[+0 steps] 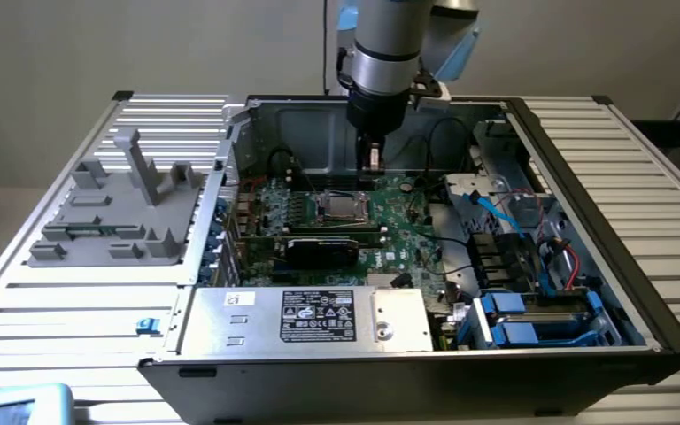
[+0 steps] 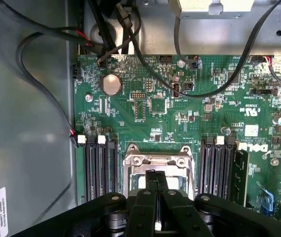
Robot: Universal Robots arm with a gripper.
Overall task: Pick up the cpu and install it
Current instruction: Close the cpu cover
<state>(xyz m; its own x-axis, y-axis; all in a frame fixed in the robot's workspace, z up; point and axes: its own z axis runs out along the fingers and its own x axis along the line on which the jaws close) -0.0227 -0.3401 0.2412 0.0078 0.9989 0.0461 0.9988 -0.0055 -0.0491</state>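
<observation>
Open black desktop computer case (image 1: pixel 576 177) lies on its side on a pale slatted metal table (image 1: pixel 68 301), green motherboard (image 2: pixel 145 113) exposed. The arm's black two-finger gripper (image 1: pixel 372 162) hangs low inside the case, directly over the silver metal socket frame (image 2: pixel 158 160) in the middle of the board. From the wrist view the gripper (image 2: pixel 155 178) shows its fingers pressed tight together, with nothing visible between them. The small flat square cpu (image 1: pixel 343 208), dull silver-grey on top, appears to sit inside the socket frame, just below the fingertips rather than in their grasp; whether the tips touch it cannot be told. Rows of black memory slots (image 2: pixel 98 168) flank the socket on both sides. Closer to the camera in the exterior view lie a black graphics card (image 1: pixel 322 251) and a silver power supply box with a white label (image 1: pixel 316 319). A grey plastic parts tray (image 1: pixel 116 212) rests on the table at the exterior view's left, well apart from the gripper. Judgement: pickup and placement look done, the chip resting at its seat. Whether the retention frame is latched down over it is not clear, so locking may be what is left.
</observation>
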